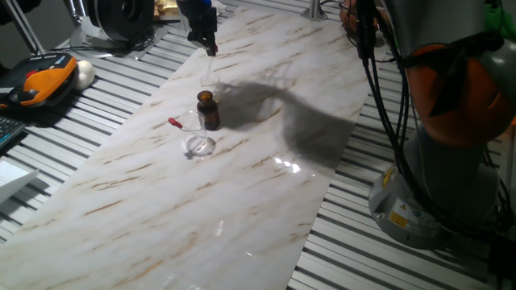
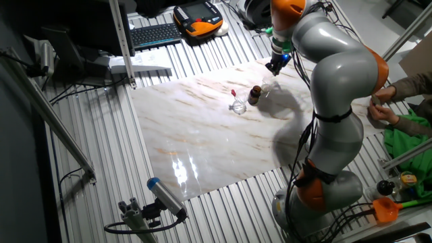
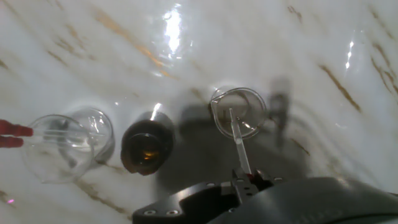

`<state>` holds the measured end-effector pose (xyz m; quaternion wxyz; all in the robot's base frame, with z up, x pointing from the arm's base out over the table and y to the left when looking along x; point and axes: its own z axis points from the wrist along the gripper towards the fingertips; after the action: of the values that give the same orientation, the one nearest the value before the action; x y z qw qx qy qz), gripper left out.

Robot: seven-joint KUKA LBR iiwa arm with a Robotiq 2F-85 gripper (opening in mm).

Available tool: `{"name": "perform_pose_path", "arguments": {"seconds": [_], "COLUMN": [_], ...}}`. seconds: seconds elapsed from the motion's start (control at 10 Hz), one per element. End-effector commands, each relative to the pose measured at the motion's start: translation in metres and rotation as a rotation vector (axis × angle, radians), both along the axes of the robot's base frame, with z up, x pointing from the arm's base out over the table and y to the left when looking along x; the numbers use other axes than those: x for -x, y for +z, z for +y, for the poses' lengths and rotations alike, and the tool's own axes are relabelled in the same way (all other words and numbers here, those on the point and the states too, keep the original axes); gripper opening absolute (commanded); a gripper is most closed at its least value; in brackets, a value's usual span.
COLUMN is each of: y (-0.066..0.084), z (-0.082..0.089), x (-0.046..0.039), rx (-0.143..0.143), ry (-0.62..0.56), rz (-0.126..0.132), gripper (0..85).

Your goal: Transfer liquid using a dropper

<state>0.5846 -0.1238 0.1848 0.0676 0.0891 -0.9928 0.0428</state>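
My gripper hangs over the far end of the marble board and is shut on the dropper. In the hand view the dropper's clear stem points down from my gripper into a small clear beaker; its bulb is hidden between the fingers. The beaker stands just behind the amber bottle, whose open mouth shows in the hand view. A twin dropper with a red bulb leans in another glass beaker, also seen at the left of the hand view.
The marble board lies on a slatted metal table. An orange and black pendant and a keyboard sit beyond its edge. The arm's base stands at the right. A person's hands are at the table's side.
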Motion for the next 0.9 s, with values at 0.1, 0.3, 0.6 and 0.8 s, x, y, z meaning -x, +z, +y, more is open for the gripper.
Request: {"name": "perform_pose_path", "arguments": {"seconds": [0.1,0.3,0.6,0.8], "y": [-0.013,-0.021,-0.032,-0.04], "z": [-0.001,0.003,0.007,0.006], "x": [-0.0027,-0.0068,-0.0121,-0.0144], "rx": [-0.02,-0.023,-0.022,-0.026], "ry": [0.004,0.006,0.022,0.03], "rz": [0.014,0.014,0.005,-0.002], "gripper": [0.0,0.0,0.0,0.0]}}
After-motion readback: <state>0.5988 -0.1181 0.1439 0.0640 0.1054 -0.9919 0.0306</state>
